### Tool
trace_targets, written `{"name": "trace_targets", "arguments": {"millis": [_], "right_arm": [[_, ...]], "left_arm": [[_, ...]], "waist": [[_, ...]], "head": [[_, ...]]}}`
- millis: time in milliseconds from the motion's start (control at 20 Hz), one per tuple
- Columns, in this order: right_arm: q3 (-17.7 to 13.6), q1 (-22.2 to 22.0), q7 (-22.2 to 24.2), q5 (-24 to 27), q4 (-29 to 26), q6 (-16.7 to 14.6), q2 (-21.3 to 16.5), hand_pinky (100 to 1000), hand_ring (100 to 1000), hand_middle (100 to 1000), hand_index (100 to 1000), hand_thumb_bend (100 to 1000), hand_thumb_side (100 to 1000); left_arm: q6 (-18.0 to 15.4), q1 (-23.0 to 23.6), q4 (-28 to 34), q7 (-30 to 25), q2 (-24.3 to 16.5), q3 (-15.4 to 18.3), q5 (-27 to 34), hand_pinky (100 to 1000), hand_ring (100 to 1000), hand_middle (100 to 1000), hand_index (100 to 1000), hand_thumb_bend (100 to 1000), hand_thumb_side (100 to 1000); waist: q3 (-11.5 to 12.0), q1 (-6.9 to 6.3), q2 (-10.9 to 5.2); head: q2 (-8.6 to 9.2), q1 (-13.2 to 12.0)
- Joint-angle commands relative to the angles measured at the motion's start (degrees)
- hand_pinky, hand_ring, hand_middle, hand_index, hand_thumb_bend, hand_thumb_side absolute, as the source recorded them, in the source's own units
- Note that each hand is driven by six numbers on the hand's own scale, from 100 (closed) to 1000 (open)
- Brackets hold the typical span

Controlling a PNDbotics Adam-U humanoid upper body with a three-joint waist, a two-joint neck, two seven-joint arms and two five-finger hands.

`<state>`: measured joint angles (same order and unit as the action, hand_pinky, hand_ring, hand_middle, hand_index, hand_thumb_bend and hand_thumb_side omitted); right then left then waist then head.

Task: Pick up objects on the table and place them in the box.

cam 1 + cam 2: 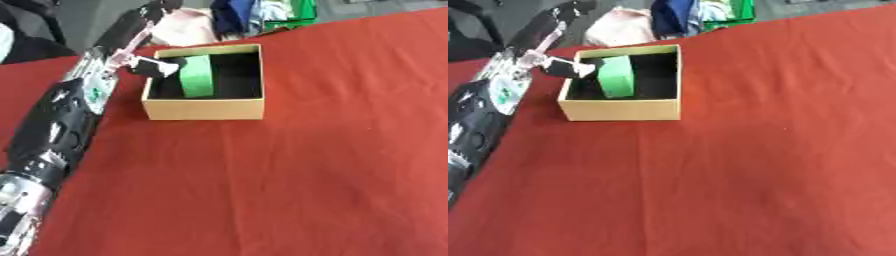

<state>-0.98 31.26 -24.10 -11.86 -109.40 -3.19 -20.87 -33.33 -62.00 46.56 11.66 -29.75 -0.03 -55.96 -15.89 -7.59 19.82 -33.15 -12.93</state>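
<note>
My left hand (156, 66) reached over the box's (203, 108) left wall, fingers against the green block (197, 76) standing on edge inside; whether they truly gripped it, I couldn't tell. The arm ran in long from the lower left. Open red desk (332, 165) lay right of and in front of the box

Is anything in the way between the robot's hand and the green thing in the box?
No. The left hand is already over the box rim, right against the green block standing inside. Nothing visible lies between them, and the block is already where it belongs.
</note>
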Motion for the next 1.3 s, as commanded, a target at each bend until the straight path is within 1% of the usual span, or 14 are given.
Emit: {"name": "trace_targets", "arguments": {"millis": [50, 150, 250, 300, 350, 500, 550, 600, 650, 900, 1000, 1100, 1300], "right_arm": [[0.0, 0.5, 0.1, 0.5, -1.2, 0.0, -0.8, 644, 631, 651, 808, 100, 442], [0.0, 0.4, 0.1, 0.6, -1.1, 0.0, -0.9, 644, 631, 651, 807, 100, 441], [0.0, 0.3, 0.1, 0.6, -1.1, 0.0, -0.9, 644, 631, 651, 806, 100, 441], [0.0, 0.3, 0.1, 0.6, -1.0, 0.0, -0.8, 644, 631, 651, 806, 100, 441], [0.0, 0.2, 0.1, 0.6, -1.0, 0.0, -0.8, 645, 632, 651, 806, 100, 441], [0.0, 0.1, 0.1, 0.3, -1.1, -0.1, -0.6, 646, 632, 651, 806, 100, 440], [-0.1, 0.1, 0.1, 0.2, -1.1, -0.1, -0.5, 646, 632, 651, 805, 100, 440], [-0.1, 0.0, 0.1, 0.1, -1.2, -0.1, -0.4, 647, 633, 651, 805, 100, 440], [-0.1, 0.0, 0.1, 0.1, -1.2, -0.1, -0.4, 647, 633, 651, 805, 100, 440], [-0.2, -0.1, 0.1, -0.4, -1.3, -0.2, 0.1, 648, 634, 651, 804, 100, 439], [-0.2, -0.1, 0.1, -0.6, -1.4, -0.2, 0.3, 649, 634, 652, 804, 100, 439], [-0.3, -0.1, 0.1, -0.9, -1.5, -0.2, 0.3, 650, 634, 652, 803, 100, 437], [-0.6, 0.1, -0.1, -1.7, -1.4, -0.2, 0.1, 652, 635, 652, 802, 100, 432]], "left_arm": [[-0.4, -1.4, 1.2, 1.4, -1.8, 0.9, 0.8, 829, 874, 875, 1000, 493, 232], [-0.5, -1.3, 1.9, 1.7, -1.9, 1.0, 2.2, 827, 872, 876, 1000, 471, 233], [-0.6, -1.2, 2.9, 1.8, -2.1, 1.0, 4.6, 824, 868, 875, 1000, 444, 256], [-0.5, -1.2, 3.5, 1.8, -2.1, 1.1, 6.2, 823, 865, 875, 1000, 427, 266], [-0.2, -1.2, 4.1, 1.9, -2.1, 1.2, 8.3, 819, 860, 875, 1000, 390, 286], [0.5, -0.9, 6.8, 1.4, -2.7, 0.9, 15.0, 818, 856, 874, 1000, 380, 310], [0.8, -0.7, 7.8, 1.0, -2.9, 0.7, 17.0, 818, 855, 874, 1000, 365, 341], [1.2, -0.4, 8.9, 0.3, -3.1, 0.5, 19.0, 818, 854, 874, 1000, 361, 352], [1.7, -0.3, 9.8, -0.4, -3.2, 0.4, 20.8, 818, 853, 875, 1000, 353, 399], [4.2, 0.5, 14.7, -4.5, -3.7, 0.0, 31.0, 817, 849, 878, 1000, 327, 460], [5.2, 1.0, 17.1, -6.1, -4.0, -0.1, 35.2, 814, 844, 873, 1000, 320, 449], [6.4, 1.9, 20.7, -6.6, -4.4, 0.0, 39.8, 805, 831, 860, 1000, 312, 418], [8.6, 5.4, 31.0, -5.5, -6.7, 0.6, 47.7, 790, 803, 835, 1000, 305, 323]], "waist": [[0.3, -0.47, -0.16], [0.5, -0.41, -0.22], [0.7, -0.30, -0.36], [0.8, -0.24, -0.45], [1.0, -0.16, -0.58], [1.5, 0.08, -1.00], [1.7, 0.17, -1.16], [1.8, 0.26, -1.29], [2.0, 0.37, -1.43], [2.8, 0.94, -2.03], [3.3, 1.17, -2.25], [4.0, 1.47, -2.42], [5.7, 2.13, -2.70]], "head": [[0.47, 0.2], [0.38, 0.3], [0.29, 0.5], [0.20, 0.5], [0.11, 0.5], [-0.33, 0.6], [-0.45, 0.7], [-0.52, 0.8], [-0.57, 0.8], [-0.72, 1.0], [-0.81, 1.1], [-0.99, 1.5], [-1.42, 2.3]]}}
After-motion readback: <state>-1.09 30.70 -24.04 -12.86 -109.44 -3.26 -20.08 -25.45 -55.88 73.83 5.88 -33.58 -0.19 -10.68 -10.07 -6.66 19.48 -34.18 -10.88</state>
